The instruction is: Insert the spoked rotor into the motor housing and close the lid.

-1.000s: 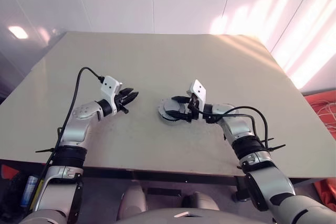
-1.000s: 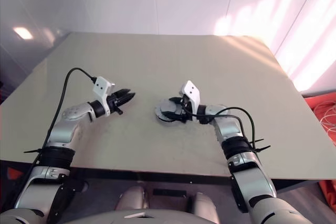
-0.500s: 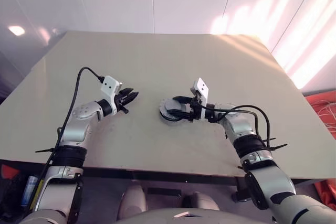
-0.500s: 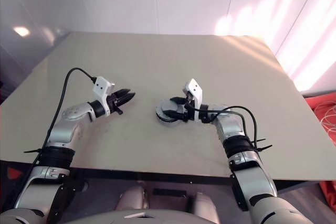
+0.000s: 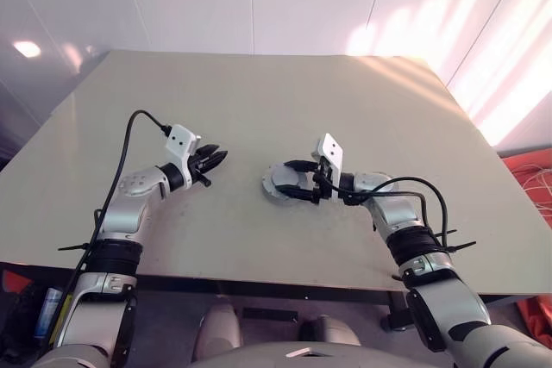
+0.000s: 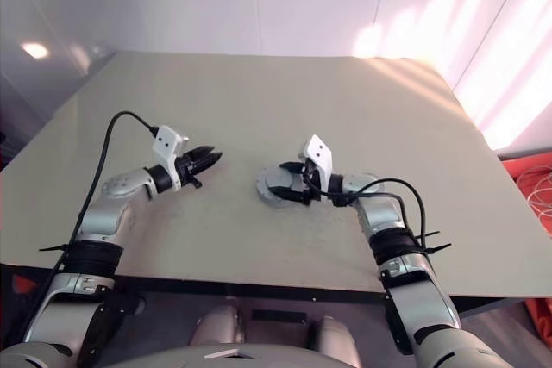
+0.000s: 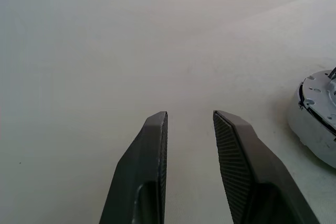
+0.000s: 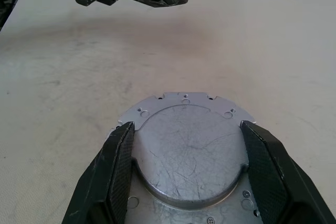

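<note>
We judge the task to be at its closing step. Near the middle of the tabletop (image 5: 362,101) lies a round grey metal unit, which we take to be the motor housing (image 7: 318,124) with its lid (image 8: 190,148) folded down flat on top. The right tool (image 8: 189,174) reaches in from the right and its two black fingers (image 8: 119,171) stand wide apart, one on each side of the lid's raised round face and close against its edges. We cannot tell whether they press on it or only bracket it.

The housing shows us its closed outside alone: a pale side wall, a dark seam under the top plate and small holes around the flange. We see neither windings nor the spoked wheel. Our guess is that the wheel already sits inside, though the pictures cannot confirm it.

Next, we think, the move calls for bringing the left tool rightward to the unit while the right tool stays at it.

Further left, well apart from the housing, the left tool (image 5: 212,161) hovers over bare tabletop, its fingers a narrow gap apart and holding nothing.
</note>
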Motion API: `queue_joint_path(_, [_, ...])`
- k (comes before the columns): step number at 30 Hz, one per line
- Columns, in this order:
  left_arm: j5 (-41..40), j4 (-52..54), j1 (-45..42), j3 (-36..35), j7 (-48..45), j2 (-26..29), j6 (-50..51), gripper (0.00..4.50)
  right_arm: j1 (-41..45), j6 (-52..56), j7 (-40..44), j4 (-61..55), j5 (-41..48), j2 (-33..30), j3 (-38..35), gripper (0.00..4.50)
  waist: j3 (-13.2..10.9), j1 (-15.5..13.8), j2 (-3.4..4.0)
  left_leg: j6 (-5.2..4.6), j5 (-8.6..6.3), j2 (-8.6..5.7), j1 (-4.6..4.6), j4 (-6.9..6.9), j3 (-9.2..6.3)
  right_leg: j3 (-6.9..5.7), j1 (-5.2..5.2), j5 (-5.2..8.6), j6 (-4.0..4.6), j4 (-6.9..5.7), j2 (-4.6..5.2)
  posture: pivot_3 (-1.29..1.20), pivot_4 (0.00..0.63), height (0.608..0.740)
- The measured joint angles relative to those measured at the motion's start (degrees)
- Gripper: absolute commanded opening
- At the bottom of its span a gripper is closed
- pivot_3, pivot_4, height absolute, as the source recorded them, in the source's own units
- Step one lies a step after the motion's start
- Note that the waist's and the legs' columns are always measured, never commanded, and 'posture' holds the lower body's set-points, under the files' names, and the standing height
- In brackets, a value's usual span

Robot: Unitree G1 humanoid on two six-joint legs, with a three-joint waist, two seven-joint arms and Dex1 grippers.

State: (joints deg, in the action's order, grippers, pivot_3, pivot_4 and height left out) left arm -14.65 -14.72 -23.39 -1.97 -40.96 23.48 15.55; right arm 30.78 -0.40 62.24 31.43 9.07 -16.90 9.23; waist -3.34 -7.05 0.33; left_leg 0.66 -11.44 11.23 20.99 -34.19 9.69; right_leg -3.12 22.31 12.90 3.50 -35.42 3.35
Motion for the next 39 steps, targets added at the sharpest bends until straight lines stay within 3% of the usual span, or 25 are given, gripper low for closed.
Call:
queue_joint_path(24, [-0.1,1.4,0.4,0.0,0.0,0.0,1.1,1.49,1.0,-2.4,-1.0,2.5,-1.0,-0.4,1.7,3.09,0.0,0.0,0.00,-0.01,-0.01,-0.01,-0.21,0.00,0.00,0.00,-0.20,0.03,-0.05,0.03,0.02,0.00,0.000,0.740])
queue_joint_path(28, [-3.2,2.5,0.1,-0.3,-0.1,-2.9,4.9,1.49,1.0,-2.8,-0.9,2.6,-1.1,-0.8,1.9,3.09,0.0,-0.1,0.00,-0.07,-0.05,-0.09,-0.28,0.01,0.00,0.00,-0.34,0.03,-0.05,0.15,0.10,0.00,0.000,0.740])
queue_joint_path(31, [-7.9,4.2,-1.4,0.3,-0.9,-7.9,10.6,0.90,1.0,-2.8,-1.0,2.8,-1.1,-0.9,1.9,3.09,0.0,0.0,-0.02,-0.09,-0.05,-0.26,-0.35,0.01,0.02,0.01,-0.42,0.02,-0.05,0.16,0.27,0.00,0.000,0.740])
queue_joint_path(34, [-10.9,4.5,-3.6,2.2,-2.2,-11.3,15.8,0.02,1.1,-2.8,-1.1,3.0,-1.1,-0.9,2.1,3.09,0.0,0.0,-0.02,-0.10,-0.06,-0.29,-0.47,0.06,0.05,0.02,-0.49,0.12,-0.22,0.16,0.31,0.00,0.000,0.740])
queue_joint_path(39, [-12.9,0.9,-6.3,2.9,-3.4,-13.6,20.3,0.02,1.2,-2.9,-1.2,2.9,-1.1,-0.9,2.3,3.09,0.0,0.1,-0.01,-0.10,-0.06,-0.29,-0.57,0.20,0.07,0.01,-0.54,0.22,-0.39,0.23,0.29,0.00,0.000,0.740])
